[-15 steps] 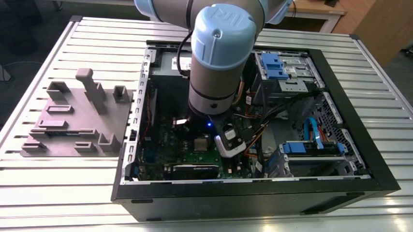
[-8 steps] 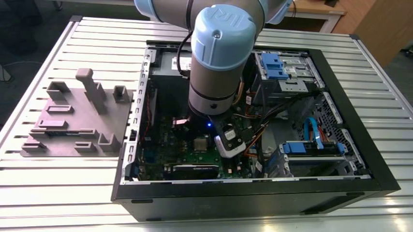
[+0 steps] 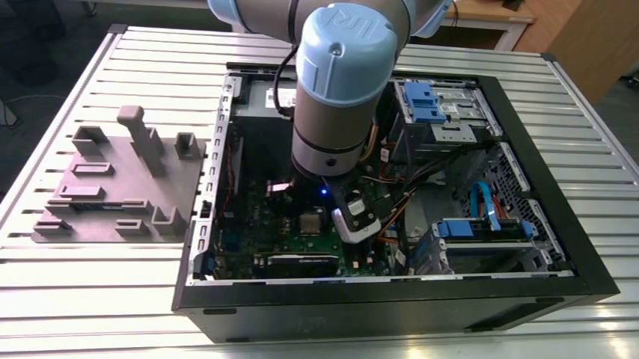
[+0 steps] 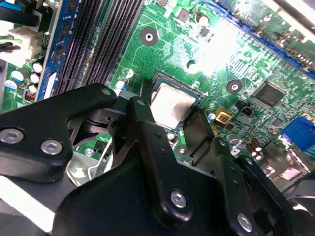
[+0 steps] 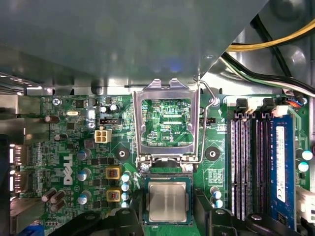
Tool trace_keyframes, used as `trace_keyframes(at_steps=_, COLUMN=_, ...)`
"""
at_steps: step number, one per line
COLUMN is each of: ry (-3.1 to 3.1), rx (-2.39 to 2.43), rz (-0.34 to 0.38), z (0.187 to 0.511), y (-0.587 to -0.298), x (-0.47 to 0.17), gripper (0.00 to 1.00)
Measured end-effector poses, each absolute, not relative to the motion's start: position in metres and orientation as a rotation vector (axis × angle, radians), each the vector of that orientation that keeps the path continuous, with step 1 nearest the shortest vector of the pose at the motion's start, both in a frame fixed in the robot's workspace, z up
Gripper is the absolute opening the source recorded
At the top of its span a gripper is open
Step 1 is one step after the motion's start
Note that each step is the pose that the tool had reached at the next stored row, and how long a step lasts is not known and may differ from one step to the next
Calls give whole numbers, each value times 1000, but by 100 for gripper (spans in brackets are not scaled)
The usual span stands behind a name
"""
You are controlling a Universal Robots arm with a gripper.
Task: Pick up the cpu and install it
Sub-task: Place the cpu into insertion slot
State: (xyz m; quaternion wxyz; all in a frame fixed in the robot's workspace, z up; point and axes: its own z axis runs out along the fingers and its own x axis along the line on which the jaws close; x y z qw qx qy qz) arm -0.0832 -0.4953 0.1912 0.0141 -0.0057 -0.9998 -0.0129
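Cpu [image 5: 167,201] flat in socket, open tool [image 4: 184,132] fingers just outside its edges (frame [image 5: 167,123] raised).

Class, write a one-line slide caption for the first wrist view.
Cpu seated in the motherboard socket, its metal retention frame swung open above it.

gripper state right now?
Gripper: open, holding nothing, fingers either side of the cpu, which sits in the socket.
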Motion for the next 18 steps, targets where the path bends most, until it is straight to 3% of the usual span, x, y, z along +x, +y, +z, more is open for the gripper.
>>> trace_keyframes(at_steps=6, ry=-3111, rx=-18, rz=-40, z=206, y=-495, x=-83, gripper=51)
trace_keyframes(at_steps=11, ry=-3104, rx=-18, rz=-40, z=217, y=-495, x=-83, gripper=27)
trace_keyframes(at_steps=13, ry=-3100, rx=-18, rz=-40, z=220, y=-495, x=-83, gripper=27)
trace_keyframes(at_steps=14, ry=-3095, rx=-18, rz=-40, z=221, y=-495, x=-83, gripper=15)
trace_keyframes(at_steps=15, ry=-3095, rx=-18, rz=-40, z=221, y=-495, x=-83, gripper=11)
trace_keyframes(at_steps=18, ry=-3095, rx=-18, rz=-40, z=221, y=-495, x=-83, gripper=11)
